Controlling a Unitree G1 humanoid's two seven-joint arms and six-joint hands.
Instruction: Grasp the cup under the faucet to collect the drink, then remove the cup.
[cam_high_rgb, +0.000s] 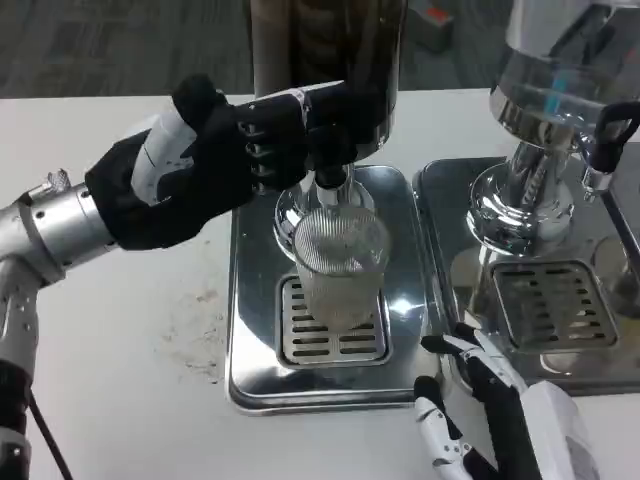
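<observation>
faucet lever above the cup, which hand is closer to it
Left. The left hand has its fingers at the faucet, above the cup. The right hand rests low by the tray's front corner.

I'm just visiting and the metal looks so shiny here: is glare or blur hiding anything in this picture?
In the head view, bright glare streaks the steel drip tray and the chrome dispenser on the right; the ribbed clear cup stays readable; the left hand at the faucet looks slightly soft; the right hand is cut off by the bottom edge.
</observation>
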